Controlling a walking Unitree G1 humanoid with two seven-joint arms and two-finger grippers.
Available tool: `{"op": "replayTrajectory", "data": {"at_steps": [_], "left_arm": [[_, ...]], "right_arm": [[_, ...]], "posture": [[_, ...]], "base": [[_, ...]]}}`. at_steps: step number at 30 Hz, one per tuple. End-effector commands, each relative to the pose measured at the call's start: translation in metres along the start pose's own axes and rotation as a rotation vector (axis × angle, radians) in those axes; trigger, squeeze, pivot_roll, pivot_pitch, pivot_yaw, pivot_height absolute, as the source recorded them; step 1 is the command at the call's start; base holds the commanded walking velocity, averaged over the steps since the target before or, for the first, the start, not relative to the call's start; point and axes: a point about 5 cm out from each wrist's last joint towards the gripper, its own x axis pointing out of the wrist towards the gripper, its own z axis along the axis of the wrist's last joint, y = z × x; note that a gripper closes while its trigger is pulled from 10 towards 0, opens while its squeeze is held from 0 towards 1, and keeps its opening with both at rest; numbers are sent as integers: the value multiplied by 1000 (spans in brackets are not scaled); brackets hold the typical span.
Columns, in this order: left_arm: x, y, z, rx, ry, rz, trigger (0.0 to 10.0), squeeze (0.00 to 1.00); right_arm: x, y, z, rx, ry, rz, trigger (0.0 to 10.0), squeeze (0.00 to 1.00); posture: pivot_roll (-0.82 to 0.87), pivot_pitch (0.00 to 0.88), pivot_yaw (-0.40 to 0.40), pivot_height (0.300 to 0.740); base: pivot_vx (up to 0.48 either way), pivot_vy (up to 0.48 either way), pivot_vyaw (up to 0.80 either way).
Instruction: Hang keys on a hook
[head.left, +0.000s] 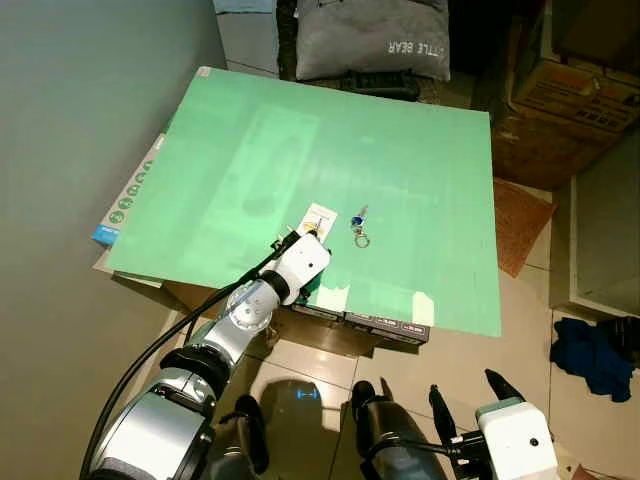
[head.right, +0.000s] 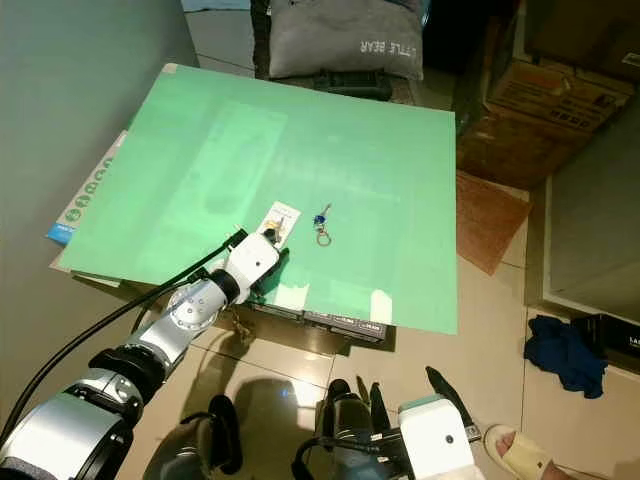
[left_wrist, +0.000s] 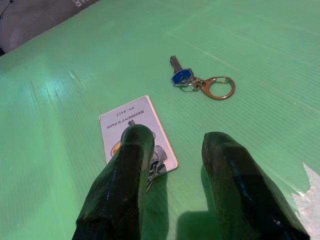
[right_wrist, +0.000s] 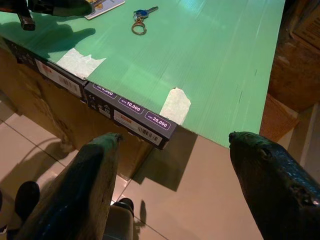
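Observation:
A key with a blue head and a brass ring (head.left: 360, 228) (left_wrist: 192, 81) lies flat on the green board (head.left: 400, 160). Just left of it lies a white pass card (head.left: 318, 217) (left_wrist: 131, 121) with small metal pieces at its near end. My left gripper (left_wrist: 177, 142) is open and low over the board. One of its fingers (left_wrist: 132, 155) rests over the card's near end, and the blue key lies a little beyond the fingertips. My right gripper (head.left: 467, 392) (right_wrist: 175, 142) hangs open in front of the board's front edge, above the tiled floor.
The board rests on cardboard and black boxes (right_wrist: 130, 116), with tape patches (right_wrist: 175, 105) at its front edge. A grey cushion (head.left: 370, 35) lies behind it, cardboard boxes (head.left: 570, 90) stand at the right, and a grey wall rises at the left. A blue cloth (head.left: 590, 355) and a person's sandalled foot (head.right: 520, 455) are on the floor.

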Motion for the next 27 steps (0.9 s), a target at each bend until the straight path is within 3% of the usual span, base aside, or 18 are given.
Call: {"op": "replayTrajectory", "data": {"at_steps": [1,11,27], "left_arm": [[-1,-5,-3,16,11,-24,10000,0],[-3,-4,-13,82,84,-3,10000,0],[1,-12,-13,72,117,8,10000,0]], "right_arm": [[-5,0,0,-7,5,-5,10000,0],[-5,0,0,-7,9,-2,10000,0],[-5,-2,0,-11,12,0,10000,0]], "posture": [[-316,381,-16,740],[-315,386,-22,740],[-321,389,-26,740]], "base": [[0,0,0],[0,0,0],[0,0,0]]}}
